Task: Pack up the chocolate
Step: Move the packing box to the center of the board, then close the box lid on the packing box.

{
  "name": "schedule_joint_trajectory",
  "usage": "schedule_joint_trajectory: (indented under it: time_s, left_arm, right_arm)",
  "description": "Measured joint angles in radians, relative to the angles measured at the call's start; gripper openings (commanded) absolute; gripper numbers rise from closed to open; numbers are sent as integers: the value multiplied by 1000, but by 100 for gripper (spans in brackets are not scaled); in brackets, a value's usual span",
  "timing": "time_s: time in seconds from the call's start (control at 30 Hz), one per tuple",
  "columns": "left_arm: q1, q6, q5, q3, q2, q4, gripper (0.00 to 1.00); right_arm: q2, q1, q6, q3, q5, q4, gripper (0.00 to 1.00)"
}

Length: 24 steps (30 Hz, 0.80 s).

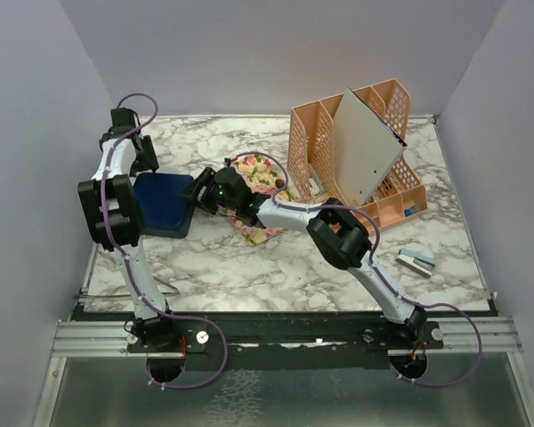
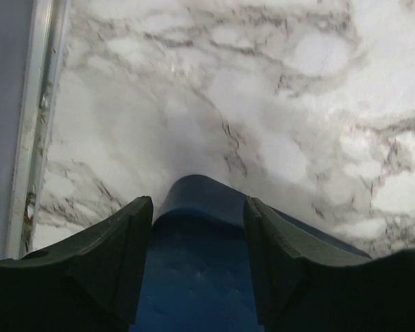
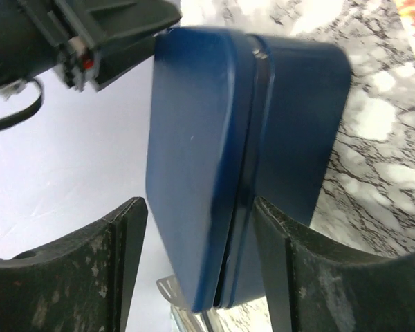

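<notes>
The dark blue box point(image 1: 165, 205) lies closed on the marble table at the left. My left gripper point(image 1: 149, 172) is over its far corner. In the left wrist view the box point(image 2: 194, 263) fills the gap between the parted fingers of that gripper point(image 2: 198, 207), and its edge runs on behind the right finger. My right gripper point(image 1: 198, 191) is at the box's right edge. In the right wrist view the box point(image 3: 214, 152) sits between the open fingers of that gripper point(image 3: 200, 211), lid seam showing; one finger touches the base, the other stands apart. No chocolate pieces are clearly visible.
A floral sheet point(image 1: 265, 178) with a few dark specks lies right of the box, under the right arm. A peach file organiser point(image 1: 356, 160) holding a grey board stands at the back right. A small stapler-like object point(image 1: 416, 261) lies at the right.
</notes>
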Motion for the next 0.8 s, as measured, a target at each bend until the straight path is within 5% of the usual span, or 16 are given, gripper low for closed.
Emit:
schedule_joint_trajectory:
  time_s: [0.17, 0.43, 0.57, 0.8]
  left_arm:
    - [-1, -8, 13, -151, -105, 29, 51]
    - [5, -21, 81, -194, -158, 31, 74]
    - [2, -40, 145, -197, -204, 26, 75]
    - [-11, -32, 114, -233, -254, 2, 76]
  right_arm:
    - [9, 0, -16, 4, -3, -50, 55]
    - [3, 3, -47, -29, 13, -56, 19]
    - [-5, 3, -48, -56, 24, -8, 19]
    - [-10, 7, -89, -58, 40, -5, 41]
